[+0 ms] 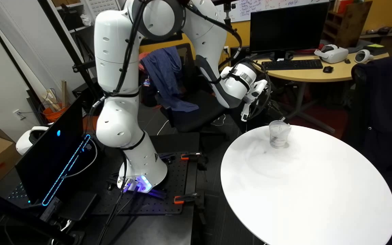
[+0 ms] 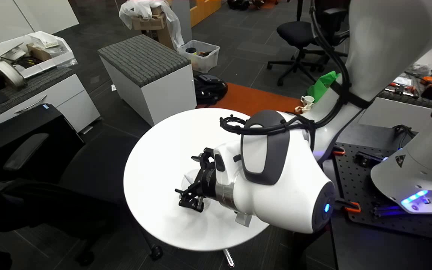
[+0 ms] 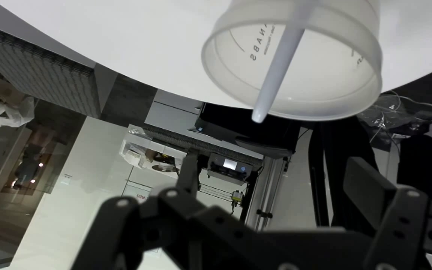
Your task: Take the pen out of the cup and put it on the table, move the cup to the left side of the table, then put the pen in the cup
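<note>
The clear cup (image 1: 279, 135) stands upright on the white round table (image 1: 318, 194), near the edge by the arm. It also shows partly behind the gripper in an exterior view (image 2: 188, 178). In the wrist view the cup (image 3: 324, 75) is at the top right with its mouth towards the camera. The pale pen (image 3: 278, 73) leans inside it, its end sticking out past the rim. My gripper (image 3: 278, 180) is open, with its fingers apart and nothing between them. It is tilted, near the cup and apart from it. The gripper (image 2: 186, 175) covers part of the cup in an exterior view.
A black chair (image 2: 99, 165) stands close beside the table. A grey-topped cabinet (image 2: 144, 60) is beyond it. The arm's black bench (image 1: 168, 228) has orange-tipped clamps (image 1: 185, 199) on its edge. A tan desk (image 1: 294, 73) with a monitor (image 1: 288, 29) is behind.
</note>
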`<state>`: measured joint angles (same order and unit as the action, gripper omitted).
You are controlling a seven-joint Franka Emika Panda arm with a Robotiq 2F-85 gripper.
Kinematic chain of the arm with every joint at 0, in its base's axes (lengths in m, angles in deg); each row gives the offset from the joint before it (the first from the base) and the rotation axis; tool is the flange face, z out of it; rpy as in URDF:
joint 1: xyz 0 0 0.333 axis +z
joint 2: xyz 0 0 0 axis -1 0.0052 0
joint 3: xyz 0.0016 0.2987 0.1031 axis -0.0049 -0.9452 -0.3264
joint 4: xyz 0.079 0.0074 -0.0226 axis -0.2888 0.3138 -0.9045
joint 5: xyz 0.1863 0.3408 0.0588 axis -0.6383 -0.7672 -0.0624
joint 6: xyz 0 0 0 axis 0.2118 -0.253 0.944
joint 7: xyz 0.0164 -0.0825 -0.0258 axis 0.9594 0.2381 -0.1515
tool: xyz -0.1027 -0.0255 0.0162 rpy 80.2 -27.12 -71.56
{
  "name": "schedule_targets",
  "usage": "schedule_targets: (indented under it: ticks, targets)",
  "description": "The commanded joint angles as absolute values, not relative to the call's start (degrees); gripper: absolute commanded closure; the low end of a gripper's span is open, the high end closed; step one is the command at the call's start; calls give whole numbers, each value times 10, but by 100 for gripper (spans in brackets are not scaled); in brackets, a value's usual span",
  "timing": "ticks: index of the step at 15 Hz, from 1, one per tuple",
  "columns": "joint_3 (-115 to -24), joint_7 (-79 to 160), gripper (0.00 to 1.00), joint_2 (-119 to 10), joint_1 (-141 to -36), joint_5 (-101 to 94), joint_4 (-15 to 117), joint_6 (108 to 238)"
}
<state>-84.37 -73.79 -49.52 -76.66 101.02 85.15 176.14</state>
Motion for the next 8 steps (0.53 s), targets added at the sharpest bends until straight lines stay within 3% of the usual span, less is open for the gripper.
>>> schedule_targets:
  ticks: [1,8]
  targets:
    - [-856,-751,0,-534,-780,1017,876,1750]
    - [-848,-734,0,-585,-810,999,890,1802]
